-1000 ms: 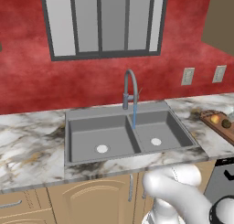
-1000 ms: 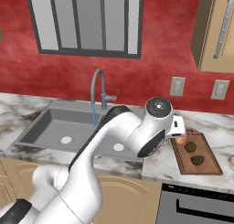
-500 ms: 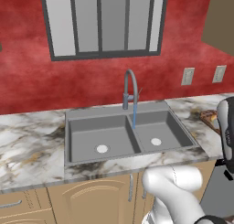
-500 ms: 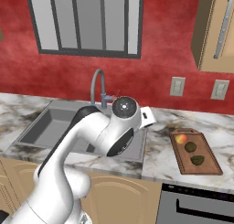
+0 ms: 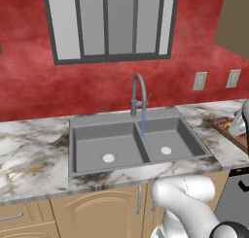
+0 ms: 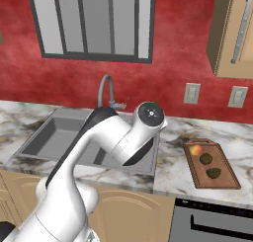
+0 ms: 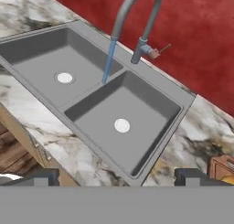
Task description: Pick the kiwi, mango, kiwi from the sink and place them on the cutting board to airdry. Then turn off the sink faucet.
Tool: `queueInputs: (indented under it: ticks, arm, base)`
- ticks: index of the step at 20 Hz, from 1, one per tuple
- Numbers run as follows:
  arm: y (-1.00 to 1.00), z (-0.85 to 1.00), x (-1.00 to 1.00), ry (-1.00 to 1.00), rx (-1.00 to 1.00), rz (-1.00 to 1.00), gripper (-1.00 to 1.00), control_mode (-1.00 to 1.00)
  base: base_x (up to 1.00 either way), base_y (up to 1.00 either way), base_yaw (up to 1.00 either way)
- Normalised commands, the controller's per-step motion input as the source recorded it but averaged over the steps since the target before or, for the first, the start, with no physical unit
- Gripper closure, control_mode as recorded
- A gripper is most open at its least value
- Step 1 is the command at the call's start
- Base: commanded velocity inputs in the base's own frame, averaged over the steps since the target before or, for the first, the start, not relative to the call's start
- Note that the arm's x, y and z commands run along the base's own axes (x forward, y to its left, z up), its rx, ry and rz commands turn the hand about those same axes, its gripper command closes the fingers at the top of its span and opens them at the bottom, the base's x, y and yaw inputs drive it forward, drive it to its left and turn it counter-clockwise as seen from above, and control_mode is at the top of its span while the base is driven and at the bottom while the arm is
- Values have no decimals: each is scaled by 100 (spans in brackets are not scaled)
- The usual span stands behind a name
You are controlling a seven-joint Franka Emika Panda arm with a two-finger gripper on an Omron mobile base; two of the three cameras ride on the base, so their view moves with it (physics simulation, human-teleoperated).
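Observation:
Both basins of the grey sink (image 7: pixel 183 99) are bare except for their white drains. The sink faucet (image 7: pixel 137 22) stands behind the divider, and a blue stream of water falls from its spout. My gripper (image 7: pixel 116 179) hangs open above the counter in front of the sink's right basin, with nothing between its fingers. On the cutting board (image 6: pixel 225 179), right of the sink, lie the mango (image 6: pixel 196 149) and two kiwis (image 6: pixel 206 158) (image 6: pixel 213 173). In the left base view the faucet (image 5: pixel 138 93) rises over the sink (image 5: pixel 141 166), and the board (image 5: pixel 228 127) is at the right edge.
Marble counter (image 5: pixel 29 159) runs on both sides of the sink. A red wall with a window (image 5: pixel 109 23) and two wall sockets (image 6: pixel 191 93) stands behind. A wall cabinet (image 6: pixel 234 33) hangs at the upper right. My own arm (image 6: pixel 113 137) covers part of the sink in the right base view.
The arm has swung left from over the cutting board to in front of the sink. The gripper has stayed open. Fruits on the board have not moved.

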Motion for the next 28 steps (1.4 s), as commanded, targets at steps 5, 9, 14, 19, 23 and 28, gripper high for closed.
queueInputs:
  ticks: [5,9,14,19,23,28]
  arm:
    - [18,10,-1,4,4,20,-100,-100]
    - [37,-5,-33,0,0,9,-100,-100]
    - [20,-10,-20,-2,14,2,-100,-100]
    - [18,0,0,0,32,2,-100,-100]
    - [23,0,5,3,30,6,-100,-100]
    - [32,0,1,0,6,9,-100,-100]
  base:
    - [0,0,0]
    - [0,0,0]
    - [0,0,0]
    - [0,0,0]
    - [0,0,0]
    - [0,0,0]
